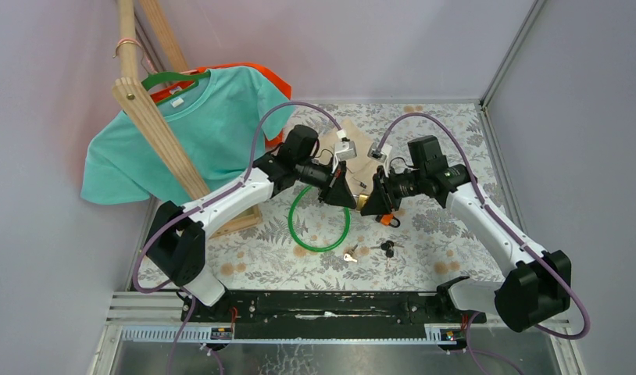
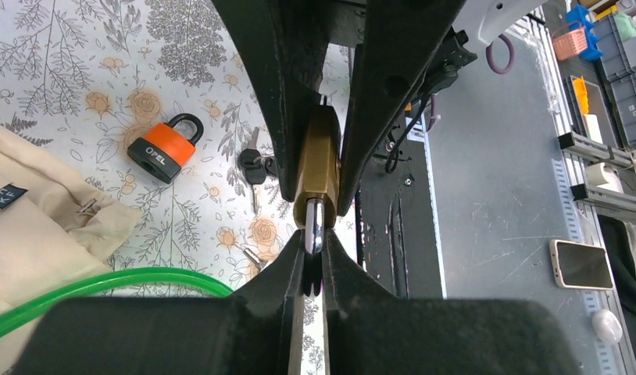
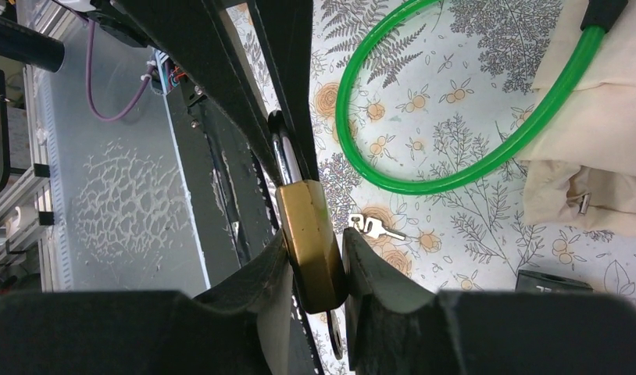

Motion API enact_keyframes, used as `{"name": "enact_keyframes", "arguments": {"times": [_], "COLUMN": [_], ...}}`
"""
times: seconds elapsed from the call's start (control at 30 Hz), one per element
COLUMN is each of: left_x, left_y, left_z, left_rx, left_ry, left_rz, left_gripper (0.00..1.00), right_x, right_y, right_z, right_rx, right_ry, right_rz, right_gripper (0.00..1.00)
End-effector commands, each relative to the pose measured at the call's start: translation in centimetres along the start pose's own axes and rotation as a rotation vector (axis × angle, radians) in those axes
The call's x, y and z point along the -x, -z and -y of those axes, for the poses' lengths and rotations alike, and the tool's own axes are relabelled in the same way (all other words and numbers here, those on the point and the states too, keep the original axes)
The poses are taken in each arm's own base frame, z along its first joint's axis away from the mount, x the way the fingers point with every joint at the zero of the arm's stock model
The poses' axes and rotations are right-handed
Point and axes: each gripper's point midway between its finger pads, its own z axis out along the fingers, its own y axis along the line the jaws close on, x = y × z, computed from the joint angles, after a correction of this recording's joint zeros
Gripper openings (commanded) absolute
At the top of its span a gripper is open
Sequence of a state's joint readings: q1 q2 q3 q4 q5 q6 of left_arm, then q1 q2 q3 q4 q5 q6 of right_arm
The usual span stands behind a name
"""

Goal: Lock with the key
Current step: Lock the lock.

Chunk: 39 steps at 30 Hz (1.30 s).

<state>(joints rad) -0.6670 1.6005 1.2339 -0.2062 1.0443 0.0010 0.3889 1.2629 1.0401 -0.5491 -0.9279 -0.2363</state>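
A brass padlock [image 1: 364, 203] is held in the air between my two grippers over the middle of the table. My right gripper [image 3: 315, 242] is shut on its brass body [image 3: 309, 234]. My left gripper [image 2: 313, 241] is shut on its chrome shackle [image 2: 313, 223], which also shows in the right wrist view [image 3: 281, 160]. A dark key-like piece [image 3: 335, 340] hangs below the padlock body. A black-headed bunch of keys [image 1: 387, 248] and a silver key [image 1: 350, 254] lie on the floral cloth in front of the grippers.
An orange and black padlock [image 1: 387, 219] lies under the right gripper. A green hose ring [image 1: 320, 226] and a beige cloth bag [image 2: 41, 226] lie by the left gripper. A teal shirt [image 1: 190, 133] hangs on a wooden rack [image 1: 162, 148] at the left.
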Motion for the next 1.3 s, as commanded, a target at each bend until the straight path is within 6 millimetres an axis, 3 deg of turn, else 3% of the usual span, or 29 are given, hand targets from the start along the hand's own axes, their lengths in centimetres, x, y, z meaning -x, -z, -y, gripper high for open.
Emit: {"name": "enact_keyframes", "arguments": {"times": [0.0,0.17,0.27,0.47,0.53,0.6,0.87,1.0,1.13,1.27], "left_x": [1.4,1.2,1.4,1.9,2.1,2.2,2.6,3.0,3.3,3.4], "left_y": [-5.0,-4.7,-3.9,-1.9,-1.1,-0.3,1.9,2.8,3.2,3.3], "left_z": [8.3,7.9,7.3,4.7,3.8,3.0,0.9,0.1,-0.1,-0.1], "left_rx": [-0.313,-0.291,-0.270,-0.200,-0.170,-0.140,-0.058,-0.017,0.003,0.008], "left_ry": [-0.208,-0.221,-0.224,-0.219,-0.223,-0.221,-0.219,-0.219,-0.227,-0.226], "left_rz": [-0.009,-0.008,0.003,0.042,0.062,0.077,0.115,0.130,0.141,0.144], "left_gripper": [0.00,0.00,0.00,0.00,0.00,0.00,0.00,0.00,0.00,0.00], "right_x": [8.8,8.5,8.5,7.9,7.7,7.7,7.4,6.1,4.7,4.2], "right_y": [-0.9,0.1,1.0,2.8,3.4,3.8,4.2,3.9,3.6,3.4], "right_z": [-2.3,-1.4,-1.0,0.3,0.7,0.9,0.8,0.9,1.2,1.2], "right_rx": [0.096,0.055,0.035,-0.037,-0.063,-0.078,-0.074,-0.053,-0.049,-0.031], "right_ry": [0.385,0.385,0.377,0.395,0.403,0.409,0.423,0.409,0.391,0.384], "right_rz": [0.249,0.257,0.273,0.275,0.273,0.277,0.262,0.212,0.170,0.162], "right_gripper": [0.00,0.00,0.09,0.60,0.71,0.76,0.78,0.77,0.68,0.52]}}
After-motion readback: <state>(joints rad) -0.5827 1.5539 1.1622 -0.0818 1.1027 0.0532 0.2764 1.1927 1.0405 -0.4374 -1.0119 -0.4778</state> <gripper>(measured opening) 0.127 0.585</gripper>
